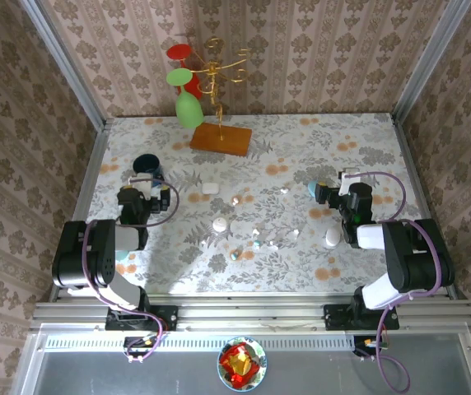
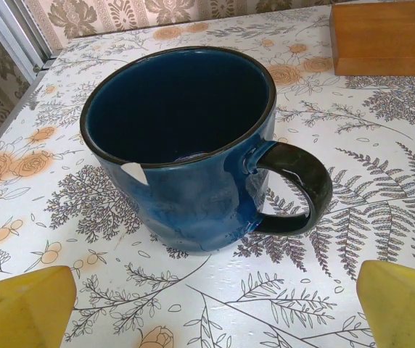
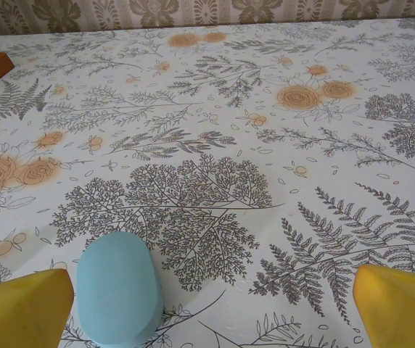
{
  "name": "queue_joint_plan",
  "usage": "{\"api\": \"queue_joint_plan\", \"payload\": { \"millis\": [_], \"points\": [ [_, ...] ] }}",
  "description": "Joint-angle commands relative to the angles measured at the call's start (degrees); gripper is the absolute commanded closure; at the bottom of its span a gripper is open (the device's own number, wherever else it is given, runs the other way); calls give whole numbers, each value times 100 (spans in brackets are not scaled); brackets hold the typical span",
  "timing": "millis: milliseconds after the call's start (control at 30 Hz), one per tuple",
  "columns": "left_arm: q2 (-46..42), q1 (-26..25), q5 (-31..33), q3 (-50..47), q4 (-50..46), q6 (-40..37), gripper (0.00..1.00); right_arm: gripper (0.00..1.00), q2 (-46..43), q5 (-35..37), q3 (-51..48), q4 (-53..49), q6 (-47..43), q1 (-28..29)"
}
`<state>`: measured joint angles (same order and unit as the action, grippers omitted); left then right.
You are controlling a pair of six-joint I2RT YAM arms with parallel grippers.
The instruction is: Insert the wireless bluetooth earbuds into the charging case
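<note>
Several tiny white and pale teal earbuds (image 1: 256,234) lie scattered across the middle of the flowered table (image 1: 367,148). Three white pebble-like charging cases rest near them: one (image 1: 211,188) at the back, one (image 1: 220,223) in the middle, one (image 1: 333,238) on the right. A teal case (image 3: 117,293) lies just inside the left fingertip (image 3: 22,308) of my right gripper (image 3: 211,315), which is open and holds nothing. From above, that teal case (image 1: 312,189) sits left of the right gripper (image 1: 338,188). My left gripper (image 2: 218,319) is open and empty, facing a blue mug (image 2: 186,145).
The blue mug (image 1: 147,167) stands at the left, close in front of the left gripper (image 1: 141,188). A gold stand on a wooden base (image 1: 221,137) carries green and red glasses at the back. A bowl of wrapped sweets (image 1: 242,362) sits below the table's near rail.
</note>
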<state>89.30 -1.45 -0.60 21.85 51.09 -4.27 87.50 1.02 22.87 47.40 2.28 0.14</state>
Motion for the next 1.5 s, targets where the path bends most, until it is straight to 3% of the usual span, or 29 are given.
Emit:
{"api": "queue_joint_plan", "payload": {
  "millis": [0, 900, 1033, 1467],
  "points": [
    [-9, 25, 24, 57, 147, -30, 0, 0, 33, -51, 77, 94, -44, -14],
    [-7, 65, 51, 74, 118, 39, 0, 0, 20, -49, 68, 112, -43, -8],
    [-65, 3, 329, 52, 129, 53, 0, 0, -44, -137, 65, 90, -113, 8],
    [-2506, -367, 604, 46, -1948, -128, 0, 0, -1649, -245, 349, -1881, -360, 451]
  ]
}}
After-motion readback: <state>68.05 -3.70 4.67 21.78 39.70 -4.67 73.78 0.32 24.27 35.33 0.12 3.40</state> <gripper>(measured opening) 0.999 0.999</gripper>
